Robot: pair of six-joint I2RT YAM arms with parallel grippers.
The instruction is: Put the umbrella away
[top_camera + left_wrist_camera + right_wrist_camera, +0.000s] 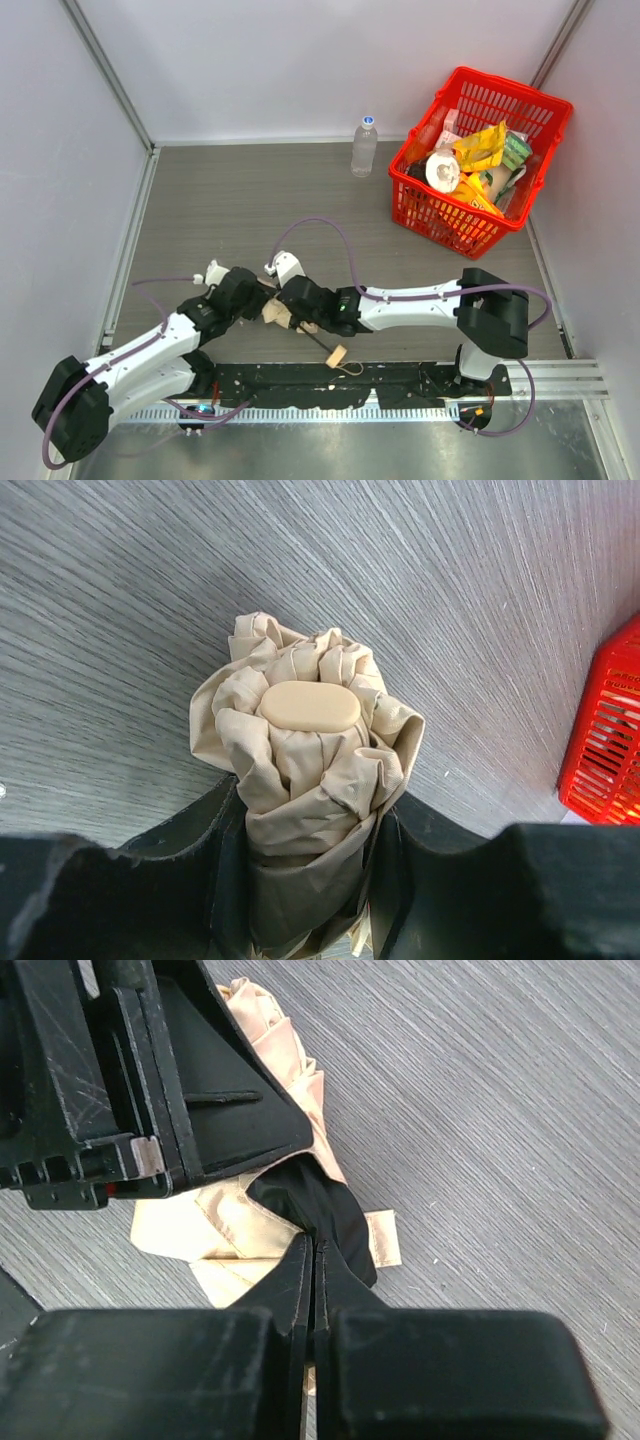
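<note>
Umbrella (305, 750) canopy squeezed in left claw (308, 830); right claw (313, 1265) closed, pinching the umbrella too.

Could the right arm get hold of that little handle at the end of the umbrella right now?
Probably yes, once it lets go: the handle lies uncovered on the table, close to the right gripper, which is pinched shut on the umbrella.
</note>
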